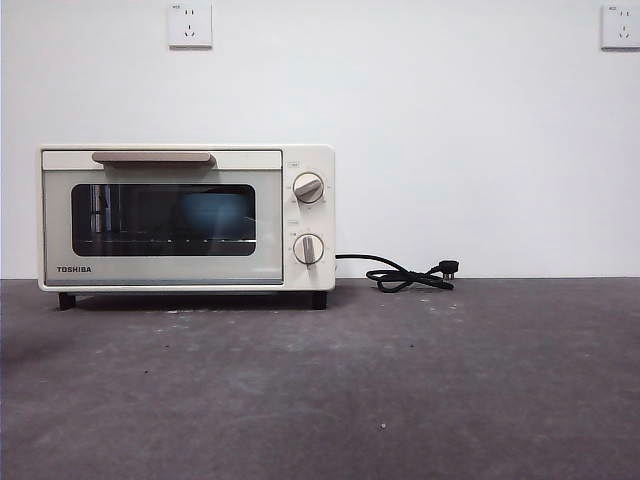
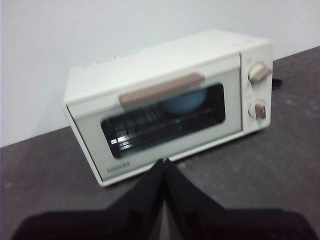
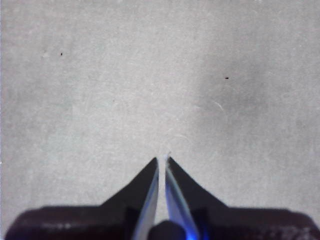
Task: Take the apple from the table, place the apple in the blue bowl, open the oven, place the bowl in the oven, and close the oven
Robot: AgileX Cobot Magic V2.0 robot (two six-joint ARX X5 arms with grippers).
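The cream-white oven (image 1: 186, 218) stands at the back left of the table (image 1: 400, 380) with its dark glass door closed. Through the glass the blue bowl (image 1: 216, 213) shows inside on the rack. The apple is hidden from view. In the left wrist view the oven (image 2: 170, 100) lies ahead with the blue bowl (image 2: 184, 102) behind its door, and my left gripper (image 2: 164, 161) is shut and empty, held back from the oven. My right gripper (image 3: 162, 159) is shut over bare tabletop (image 3: 150, 75), holding nothing. Neither arm shows in the front view.
A black power cord with its plug (image 1: 412, 274) lies on the table to the right of the oven, by the white wall. Two wall sockets (image 1: 190, 24) sit high on the wall.
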